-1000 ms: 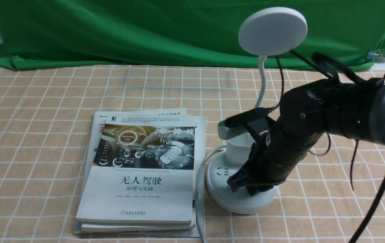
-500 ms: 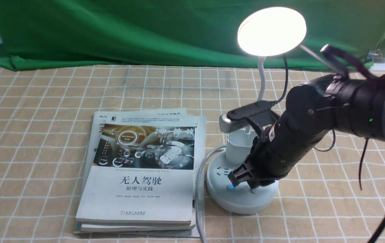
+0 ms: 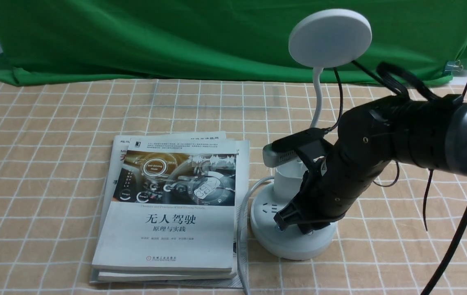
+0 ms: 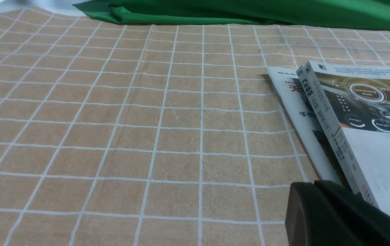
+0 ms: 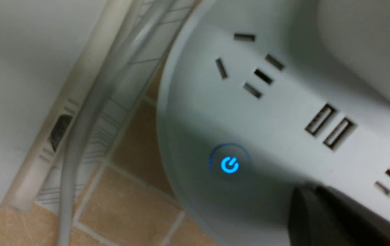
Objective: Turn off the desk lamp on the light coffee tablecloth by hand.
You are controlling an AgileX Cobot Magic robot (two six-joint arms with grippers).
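Note:
The white desk lamp stands on the light coffee tablecloth (image 3: 53, 164). Its disc head (image 3: 330, 37) is dark. My right gripper (image 3: 285, 221) is shut and empty, with its tips down on the front of the lamp's round base (image 3: 266, 233). In the right wrist view the shut tips (image 5: 306, 201) rest on the base (image 5: 277, 102) just beside a power button that glows blue (image 5: 229, 164). Sockets and USB slots show around it. My left gripper (image 4: 314, 191) is shut and empty, held level well above the tablecloth (image 4: 112, 136), left of the books.
A stack of books (image 3: 172, 209) lies just left of the lamp and shows in the left wrist view (image 4: 369, 136). The lamp's grey cable (image 3: 241, 221) runs between the books and the base. A green backdrop cloth (image 3: 155, 37) hangs behind.
The lamp head was dark a second ago and lit half a second ago, with my right gripper slightly raised. Now it is dark again and the gripper is back down on the base.

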